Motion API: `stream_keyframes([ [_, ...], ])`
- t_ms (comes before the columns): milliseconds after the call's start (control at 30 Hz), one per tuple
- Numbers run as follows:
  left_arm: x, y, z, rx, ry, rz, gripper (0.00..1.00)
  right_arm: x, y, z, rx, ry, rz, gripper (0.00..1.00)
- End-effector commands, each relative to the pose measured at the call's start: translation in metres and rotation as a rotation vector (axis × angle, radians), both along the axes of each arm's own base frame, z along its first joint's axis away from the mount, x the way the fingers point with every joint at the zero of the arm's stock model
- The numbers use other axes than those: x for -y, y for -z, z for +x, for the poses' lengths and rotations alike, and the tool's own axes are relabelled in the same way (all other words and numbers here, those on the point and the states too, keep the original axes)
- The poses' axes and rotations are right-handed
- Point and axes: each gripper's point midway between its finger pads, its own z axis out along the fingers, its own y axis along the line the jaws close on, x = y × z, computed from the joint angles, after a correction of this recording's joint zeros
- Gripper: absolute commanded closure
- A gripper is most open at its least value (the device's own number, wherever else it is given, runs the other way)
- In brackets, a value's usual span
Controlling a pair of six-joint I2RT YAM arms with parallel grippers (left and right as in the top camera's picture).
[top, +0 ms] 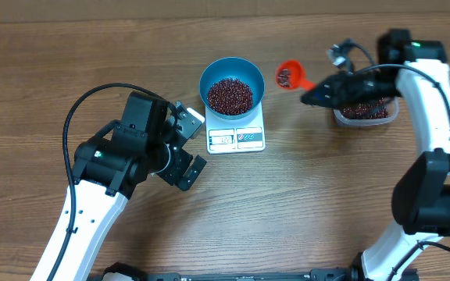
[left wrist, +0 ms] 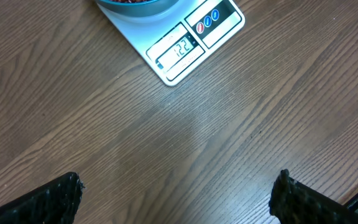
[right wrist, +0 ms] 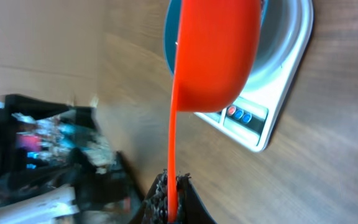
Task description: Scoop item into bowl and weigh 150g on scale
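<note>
The blue bowl (top: pixel 231 74) stands on the white scale (top: pixel 237 138) and holds a heap of red-brown beans (top: pixel 230 95). My right gripper (top: pixel 309 92) is shut on the thin handle of an orange scoop (top: pixel 290 76), which hangs just right of the bowl with a few beans in it. In the right wrist view the scoop (right wrist: pixel 216 50) is over the bowl's edge (right wrist: pixel 284 31) and the scale (right wrist: pixel 260 127), with the gripper (right wrist: pixel 173 186) clamped on its handle. My left gripper (top: pixel 201 140) is open and empty, left of the scale. Its fingers (left wrist: pixel 48 202) frame bare table below the scale's display (left wrist: pixel 179 48).
A clear plastic tub (top: pixel 366 115) holding more beans sits at the right, partly under my right arm. The wooden table (top: pixel 303 203) runs in front of the scale. The left arm's black cable loops over the table's left side.
</note>
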Motion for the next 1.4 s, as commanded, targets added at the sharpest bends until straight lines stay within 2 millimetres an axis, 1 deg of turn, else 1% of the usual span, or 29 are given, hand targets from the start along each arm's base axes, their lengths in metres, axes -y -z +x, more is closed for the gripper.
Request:
stream_keyframes([
  [0, 0.0, -0.007, 0.004, 0.024, 0.016, 0.001, 0.0, -0.016, -0.007, 0.005, 0.027, 0.02, -0.12, 0.96],
  [33, 0.0, -0.007, 0.004, 0.024, 0.016, 0.001, 0.0, -0.022, -0.007, 0.005, 0.046, 0.002, -0.129, 0.96],
  [67, 0.0, -0.007, 0.004, 0.024, 0.016, 0.001, 0.0, -0.036, -0.004, 0.007, 0.087, -0.031, -0.157, 0.96],
  [100, 0.0, -0.007, 0.004, 0.024, 0.016, 0.001, 0.0, -0.041, -0.001, 0.008, 0.113, -0.045, -0.189, 0.96],
  [267, 0.0, -0.007, 0.004, 0.024, 0.016, 0.001, 0.0, -0.057, 0.01, 0.016, 0.194, -0.064, -0.331, 0.96],
  [367, 0.0, -0.007, 0.004, 0.024, 0.016, 0.001, 0.0, -0.063, 0.009, 0.019, 0.247, -0.076, -0.421, 0.96],
  [467, 0.0, -0.007, 0.004, 0.024, 0.016, 0.001, 0.0, -0.068, 0.003, 0.025, 0.315, -0.075, -0.521, 0.96],
  [633, 0.0, -0.007, 0.004, 0.025, 0.016, 0.001, 0.0, -0.072, -0.012, 0.036, 0.428, -0.054, -0.669, 0.96],
  [800, 0.0, -0.007, 0.004, 0.024, 0.016, 0.001, 0.0, -0.071, -0.019, 0.041, 0.486, -0.034, -0.774, 0.96],
  [1367, 0.0, -0.007, 0.004, 0.024, 0.016, 0.001, 0.0, -0.072, -0.019, 0.041, 0.493, -0.035, -0.787, 0.96],
])
